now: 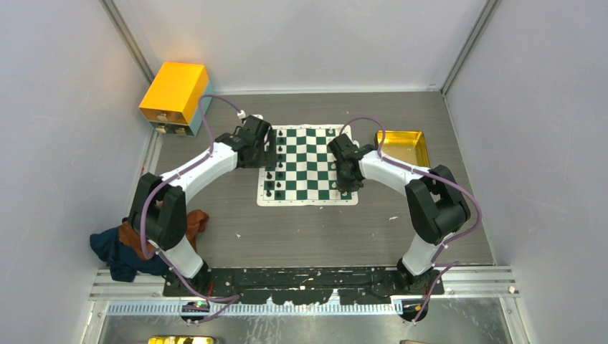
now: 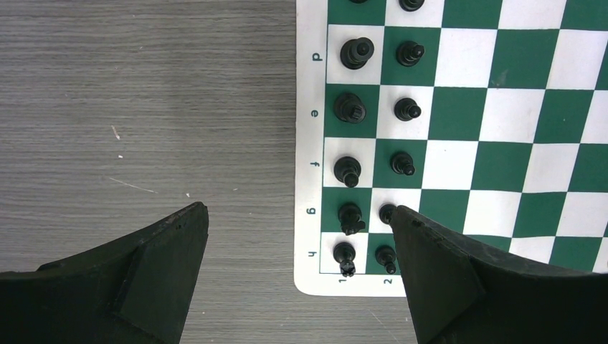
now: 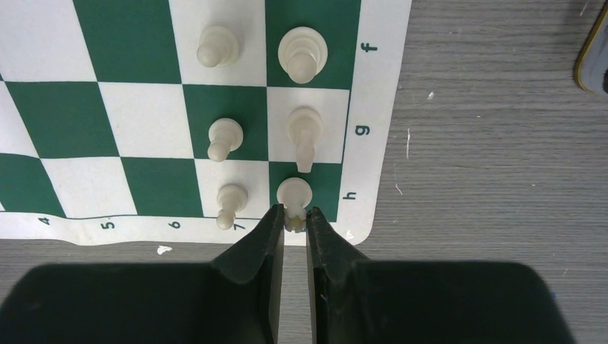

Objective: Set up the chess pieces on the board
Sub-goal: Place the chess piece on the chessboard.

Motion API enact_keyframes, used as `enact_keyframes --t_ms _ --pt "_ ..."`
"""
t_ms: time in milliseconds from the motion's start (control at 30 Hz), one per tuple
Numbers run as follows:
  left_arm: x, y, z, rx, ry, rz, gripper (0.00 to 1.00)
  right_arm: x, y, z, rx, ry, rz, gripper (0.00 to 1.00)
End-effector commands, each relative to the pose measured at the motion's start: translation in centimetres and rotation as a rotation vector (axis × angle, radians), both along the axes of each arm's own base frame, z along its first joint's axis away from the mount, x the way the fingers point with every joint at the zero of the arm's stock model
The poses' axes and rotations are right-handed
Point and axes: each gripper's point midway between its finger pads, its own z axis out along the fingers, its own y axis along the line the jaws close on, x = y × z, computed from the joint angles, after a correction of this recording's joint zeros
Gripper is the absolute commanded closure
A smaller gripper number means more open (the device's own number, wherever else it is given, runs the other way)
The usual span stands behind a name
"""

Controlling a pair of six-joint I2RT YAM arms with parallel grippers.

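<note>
The green-and-white board (image 1: 308, 154) lies mid-table. Black chess pieces (image 1: 271, 172) stand in two files along its left edge, and cream-white pieces (image 3: 226, 136) stand along its right edge. My left gripper (image 2: 297, 210) is open and empty above the board's left edge, next to the black rook (image 2: 344, 254) and knight (image 2: 350, 216); it also shows in the top view (image 1: 258, 136). My right gripper (image 3: 292, 213) is shut on the top of a white rook (image 3: 293, 192) over the h corner square, beside a white knight (image 3: 304, 132); this gripper also shows in the top view (image 1: 346, 172).
A shiny yellow tray (image 1: 404, 147) sits right of the board; its corner shows in the right wrist view (image 3: 594, 50). An orange-yellow box (image 1: 174, 93) stands at the back left. A bundle of cloth (image 1: 122, 247) lies by the left arm's base.
</note>
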Motion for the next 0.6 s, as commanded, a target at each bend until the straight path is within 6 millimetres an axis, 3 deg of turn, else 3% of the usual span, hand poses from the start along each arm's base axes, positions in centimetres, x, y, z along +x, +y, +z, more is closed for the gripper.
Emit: enact_keyframes --t_ms 0,233,433,567 --pt "0.3 0.3 1.3 0.001 -0.042 0.001 0.01 0.1 0.3 0.3 0.008 -0.022 -0.008 0.99" --pt "0.3 0.2 1.1 -0.003 -0.037 0.001 0.01 -0.2 0.2 0.0 0.001 -0.013 -0.008 0.97" --pt "0.3 0.3 1.2 -0.001 -0.040 0.004 0.00 -0.1 0.1 0.1 -0.003 -0.021 -0.002 0.72" --pt "0.4 0.4 1.7 0.000 -0.051 0.008 0.00 0.4 0.2 1.1 -0.003 -0.041 0.008 0.62"
